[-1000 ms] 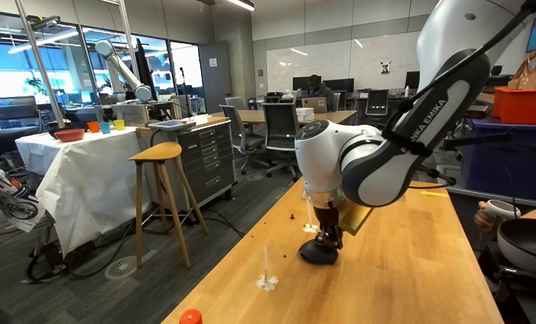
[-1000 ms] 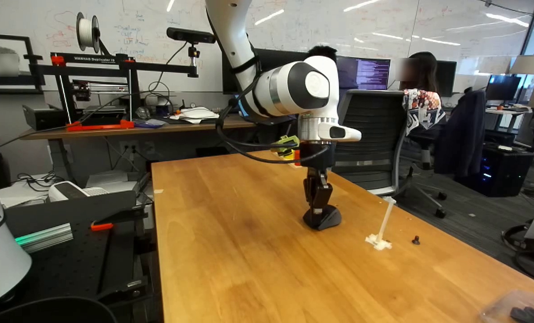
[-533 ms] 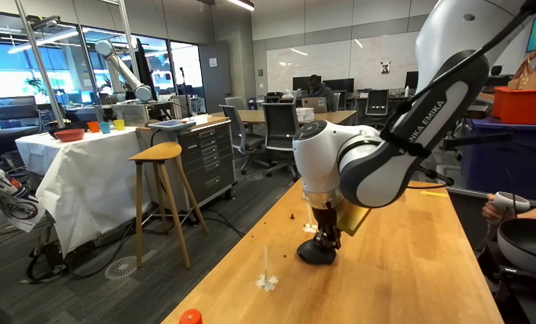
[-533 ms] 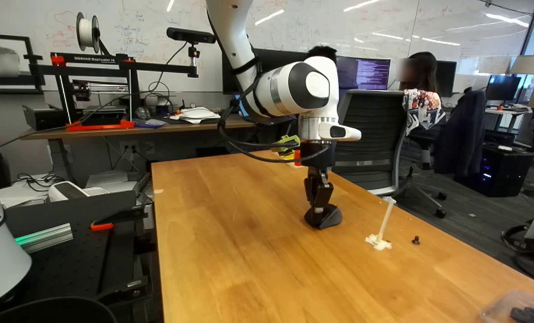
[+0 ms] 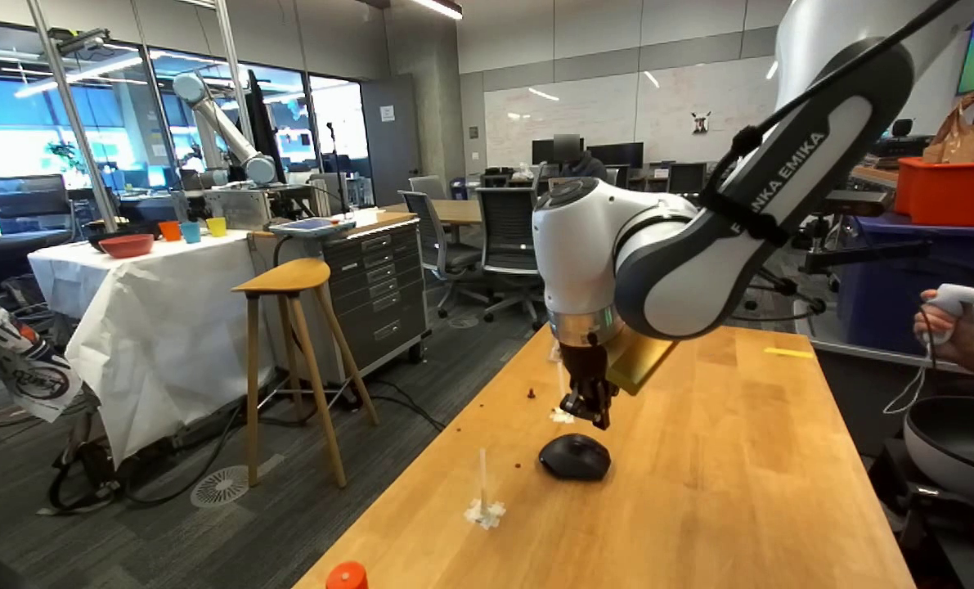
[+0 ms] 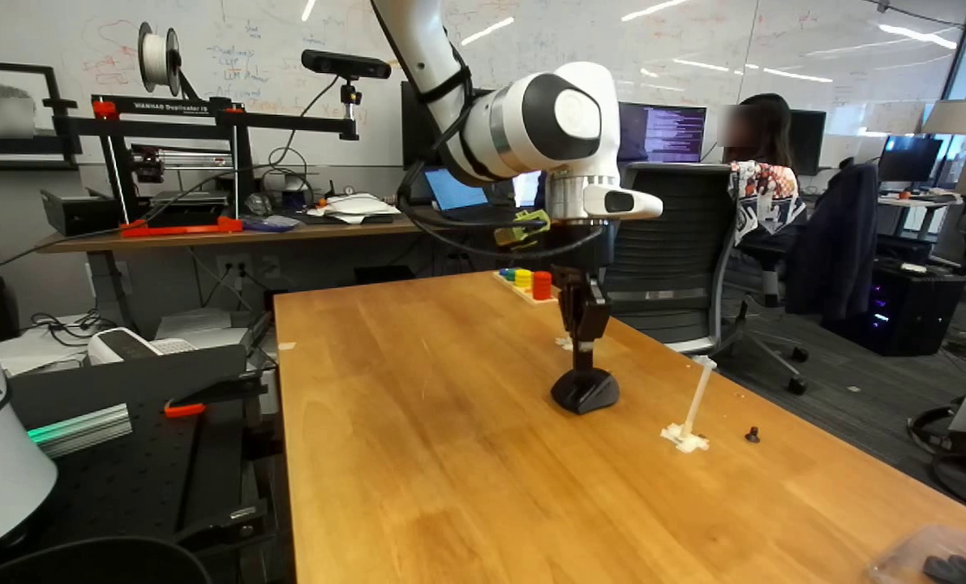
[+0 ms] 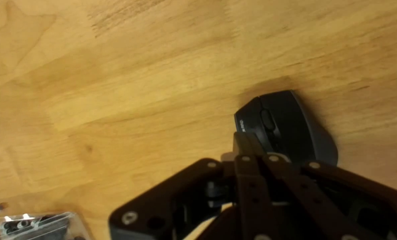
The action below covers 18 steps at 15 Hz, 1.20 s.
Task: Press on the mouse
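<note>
The black dome-shaped mouse [image 5: 575, 460] sits on the wooden table in both exterior views [image 6: 585, 394]. In the wrist view the mouse [image 7: 286, 121] lies at the centre right, its buttons and wheel showing, its rear hidden behind the gripper. My gripper [image 5: 600, 422] is in the air above the mouse, with a gap between the fingertips and its top in that exterior view. The gripper [image 6: 583, 367] overlaps the top of the mouse in an exterior view. In the wrist view the fingertips [image 7: 247, 141] are together with nothing between them.
White sticks taped to the table [image 5: 483, 507] stand near the mouse, one also in an exterior view [image 6: 685, 438]. A small dark screw [image 6: 753, 435] lies beyond. A clear plastic box [image 7: 45, 226] holds small parts. A red-orange cylinder [image 5: 347, 576] stands at the front edge.
My gripper has risen off the top of the mouse, where it was in contact or very close. The mouse shifted slightly earlier and now stays in place. The fingers remain together.
</note>
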{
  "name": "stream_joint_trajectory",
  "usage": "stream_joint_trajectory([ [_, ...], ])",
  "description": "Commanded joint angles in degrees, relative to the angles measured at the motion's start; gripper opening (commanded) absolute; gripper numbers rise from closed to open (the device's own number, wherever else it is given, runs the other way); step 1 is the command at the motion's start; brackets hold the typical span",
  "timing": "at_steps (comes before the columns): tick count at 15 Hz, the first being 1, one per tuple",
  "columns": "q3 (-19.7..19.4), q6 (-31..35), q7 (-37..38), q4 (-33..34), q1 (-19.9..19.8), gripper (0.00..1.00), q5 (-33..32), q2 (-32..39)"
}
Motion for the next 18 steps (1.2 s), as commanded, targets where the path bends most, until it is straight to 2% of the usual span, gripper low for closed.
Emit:
stream_joint_trajectory([
  [1, 1.39, -2.23, -3.8, -3.67, -1.06, 0.0, 2.66, -8.79],
  [6, 4.81, -6.35, -12.9, -5.91, -3.87, 0.0, 10.58, -18.22],
  [10, 7.51, -14.96, -25.82, -5.71, -6.8, 0.0, 20.73, -23.96],
  [16, 7.04, -30.21, -38.55, -3.05, -8.4, 0.02, 20.17, -28.03],
  [17, 6.94, -31.9, -39.38, -2.7, -8.62, 0.11, 19.9, -28.43],
  [18, 6.88, -33.08, -40.25, -2.54, -8.86, 0.29, 19.87, -28.73],
])
